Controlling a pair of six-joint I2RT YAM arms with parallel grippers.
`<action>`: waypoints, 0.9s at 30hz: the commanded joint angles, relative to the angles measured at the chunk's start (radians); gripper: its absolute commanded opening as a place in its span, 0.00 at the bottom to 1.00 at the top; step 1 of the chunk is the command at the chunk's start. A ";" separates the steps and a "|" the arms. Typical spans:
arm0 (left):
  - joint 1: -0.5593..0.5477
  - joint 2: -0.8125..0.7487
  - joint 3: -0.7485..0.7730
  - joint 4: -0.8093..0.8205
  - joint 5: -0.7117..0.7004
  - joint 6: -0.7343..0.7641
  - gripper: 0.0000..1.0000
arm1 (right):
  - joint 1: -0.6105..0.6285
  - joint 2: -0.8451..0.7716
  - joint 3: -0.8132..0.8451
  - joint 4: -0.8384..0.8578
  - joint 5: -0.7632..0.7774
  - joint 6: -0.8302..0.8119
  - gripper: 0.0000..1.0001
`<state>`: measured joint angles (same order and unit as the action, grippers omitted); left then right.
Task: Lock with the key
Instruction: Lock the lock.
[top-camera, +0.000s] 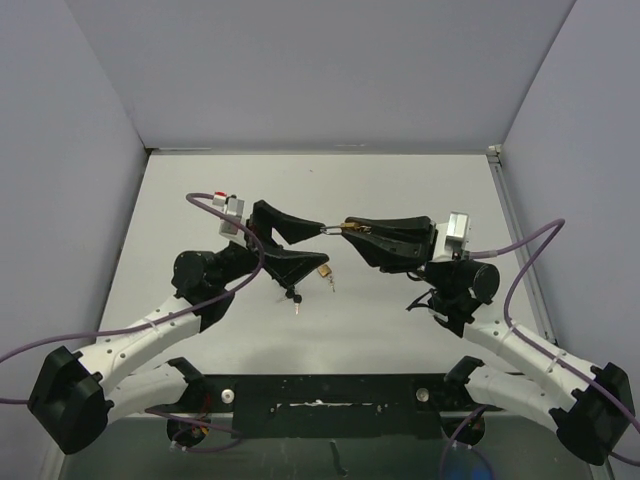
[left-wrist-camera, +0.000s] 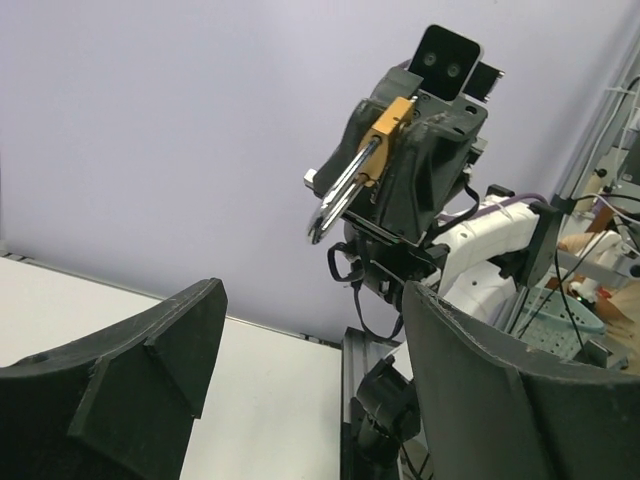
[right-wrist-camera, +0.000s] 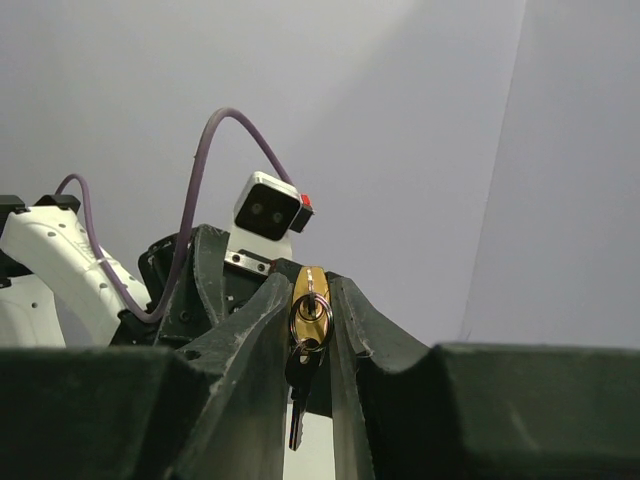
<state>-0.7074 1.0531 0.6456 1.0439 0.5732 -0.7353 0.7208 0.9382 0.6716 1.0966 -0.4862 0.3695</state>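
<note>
The white counter (top-camera: 400, 180) fills the middle of the top view. The left arm (top-camera: 150, 330) reaches in from 8 o'clock and the right arm (top-camera: 520, 350) from 4 o'clock, and the two meet near the centre.

The left claw (top-camera: 322, 249) stands wide apart with nothing between its fingers (left-wrist-camera: 150, 370). It sits at 9 o'clock from the right claw (top-camera: 348, 229), whose fingers are clamped together on the brass padlock (top-camera: 354, 231), held in the air above the counter.

In the left wrist view the padlock (left-wrist-camera: 385, 130) is at 1 o'clock, and its silver shackle (left-wrist-camera: 335, 195) points down toward 7 o'clock. In the right wrist view the padlock (right-wrist-camera: 311, 295) is pinched between the fingertips of the right claw (right-wrist-camera: 310, 280). A key ring (right-wrist-camera: 312, 312) lies on it, and a dark key (right-wrist-camera: 298, 400) hangs toward 6 o'clock.

Any marking on the brass is too small to read.

At 6 o'clock from the left claw, a small brass piece and a key with a dark head (top-camera: 297, 298) show against the counter.
</note>
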 joint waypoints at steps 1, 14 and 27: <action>0.001 0.009 0.017 0.053 -0.065 0.020 0.69 | 0.004 0.001 0.012 0.092 -0.010 0.033 0.00; 0.002 0.050 0.061 0.225 0.015 -0.025 0.53 | 0.004 0.035 -0.013 0.125 0.003 0.065 0.00; 0.002 0.068 0.083 0.254 0.057 -0.032 0.12 | 0.003 0.063 -0.015 0.133 0.009 0.080 0.00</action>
<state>-0.7021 1.1137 0.6739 1.2064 0.5884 -0.7544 0.7235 0.9920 0.6537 1.1843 -0.5087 0.4583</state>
